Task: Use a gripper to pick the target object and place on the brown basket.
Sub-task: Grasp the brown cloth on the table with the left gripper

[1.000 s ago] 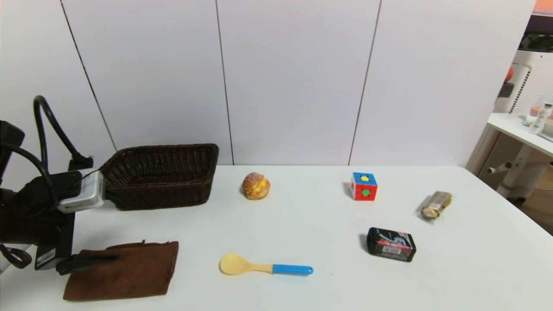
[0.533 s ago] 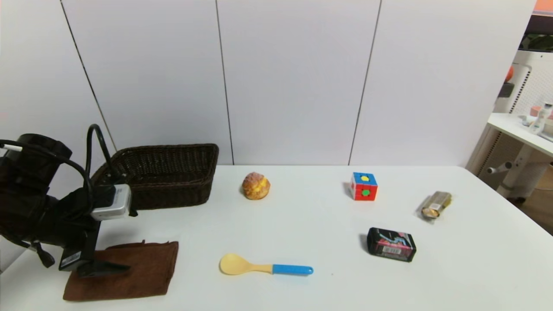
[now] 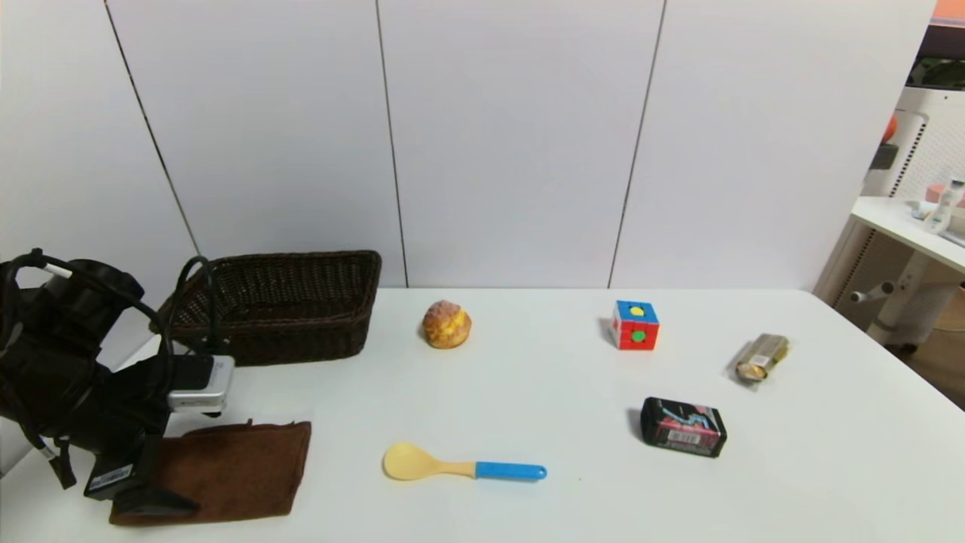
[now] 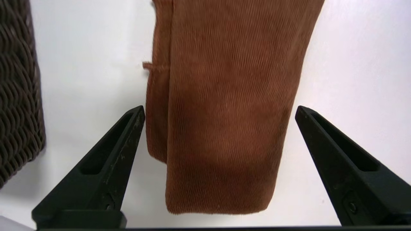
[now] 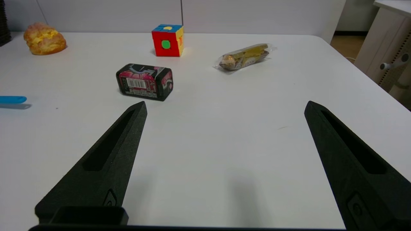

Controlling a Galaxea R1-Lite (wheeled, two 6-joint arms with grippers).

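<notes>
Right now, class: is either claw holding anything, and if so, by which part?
Nothing is held. The left claw is open, fingers straddling the brown towel at its near end, not closed on it. The right claw is open over bare table.

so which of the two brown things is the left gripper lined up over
The flat folded brown towel, not the wicker basket behind it. The left gripper straddles it, open.

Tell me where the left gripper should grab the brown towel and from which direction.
Probably from above, at the towel's near short end. It lies flat, and the open left gripper already straddles its width; closing should bunch the soft cloth.
</notes>
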